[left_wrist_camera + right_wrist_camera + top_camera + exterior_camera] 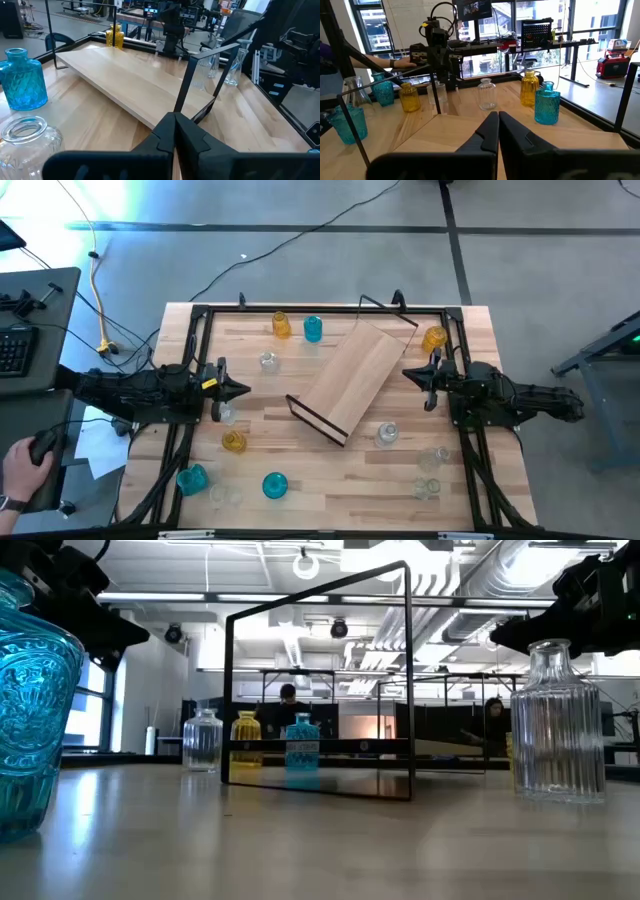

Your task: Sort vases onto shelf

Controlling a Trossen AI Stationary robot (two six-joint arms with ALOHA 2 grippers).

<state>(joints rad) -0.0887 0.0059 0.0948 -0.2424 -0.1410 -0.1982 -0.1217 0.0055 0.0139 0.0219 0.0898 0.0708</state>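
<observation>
Nothing sorted yet: shelf (352, 380) lying bare mid-table, vases (312, 329) standing scattered around; left tool (238, 390), right tool (410, 374) waiting closed, empty.

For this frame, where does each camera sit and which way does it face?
High: overhead, straight down; both arms flank the shelf.
Low: tabletop level, facing the room through the shelf's wire frame.
Left wrist: across the shelf; shut left fingers below.
Right wrist: toward the left arm; shut right fingers below.
All four views show the shelf.
</observation>
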